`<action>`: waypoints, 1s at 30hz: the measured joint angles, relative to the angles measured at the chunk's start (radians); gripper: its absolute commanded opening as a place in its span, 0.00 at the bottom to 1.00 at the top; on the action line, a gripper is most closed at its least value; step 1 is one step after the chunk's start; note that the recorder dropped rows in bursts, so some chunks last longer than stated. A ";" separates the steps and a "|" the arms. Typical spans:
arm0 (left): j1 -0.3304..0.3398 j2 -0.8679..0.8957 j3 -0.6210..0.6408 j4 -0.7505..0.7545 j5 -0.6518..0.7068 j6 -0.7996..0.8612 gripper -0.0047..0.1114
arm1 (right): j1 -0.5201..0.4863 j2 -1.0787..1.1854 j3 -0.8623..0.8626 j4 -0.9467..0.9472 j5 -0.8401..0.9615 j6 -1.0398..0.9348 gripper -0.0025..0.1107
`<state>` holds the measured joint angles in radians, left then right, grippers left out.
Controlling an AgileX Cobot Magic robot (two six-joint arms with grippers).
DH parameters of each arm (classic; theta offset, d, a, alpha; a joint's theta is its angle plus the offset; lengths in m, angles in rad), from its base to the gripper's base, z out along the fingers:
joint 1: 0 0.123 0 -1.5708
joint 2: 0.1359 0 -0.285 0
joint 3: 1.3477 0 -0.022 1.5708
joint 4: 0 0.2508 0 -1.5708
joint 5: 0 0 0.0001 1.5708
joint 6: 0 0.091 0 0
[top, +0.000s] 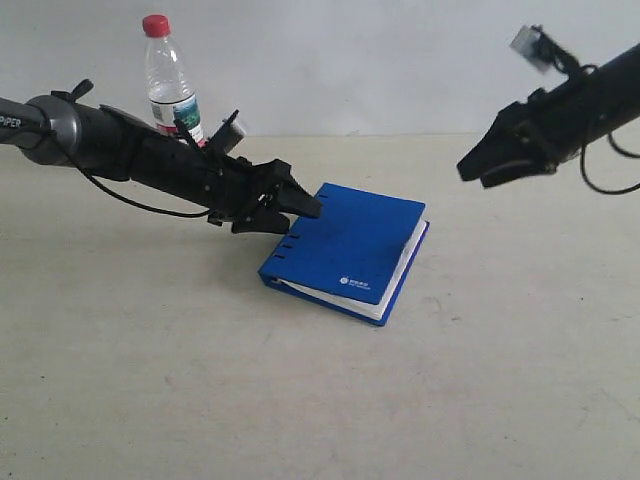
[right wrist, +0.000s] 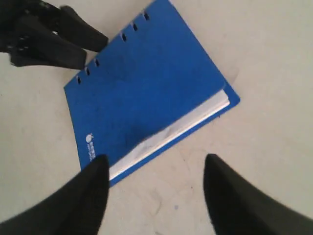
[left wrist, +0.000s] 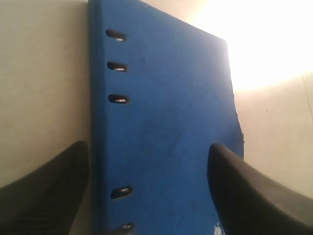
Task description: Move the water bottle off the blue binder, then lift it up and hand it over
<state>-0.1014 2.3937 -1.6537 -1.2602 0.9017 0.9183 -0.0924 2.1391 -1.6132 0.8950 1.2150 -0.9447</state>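
Observation:
The water bottle (top: 170,85), clear with a red cap, stands upright on the table at the back left, behind my left arm and apart from the blue binder (top: 350,250). The binder lies flat and closed near the middle. My left gripper (top: 300,205) is open at the binder's slotted spine edge. In the left wrist view its gripper (left wrist: 146,149) straddles the blue cover (left wrist: 166,122), holding nothing. My right gripper (top: 470,168) hangs raised at the right, open and empty. In the right wrist view that gripper (right wrist: 155,161) is above the table beside the binder (right wrist: 146,93).
The pale table (top: 150,380) stretches bare in front of the binder and to both sides. A light wall (top: 400,60) backs the scene. The left gripper's black fingers (right wrist: 73,41) show by the binder's spine in the right wrist view.

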 measured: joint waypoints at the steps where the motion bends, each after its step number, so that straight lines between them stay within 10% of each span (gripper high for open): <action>1: 0.000 0.000 0.000 0.000 0.000 0.000 0.59 | 0.013 0.035 0.000 -0.007 -0.002 0.021 0.62; 30: 0.002 0.000 0.000 0.000 0.000 0.000 0.59 | 0.125 0.246 0.000 0.270 -0.012 0.000 0.62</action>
<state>-0.0996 2.3937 -1.6537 -1.2602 0.9017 0.9183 0.0329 2.3848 -1.6132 1.1651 1.2032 -0.9452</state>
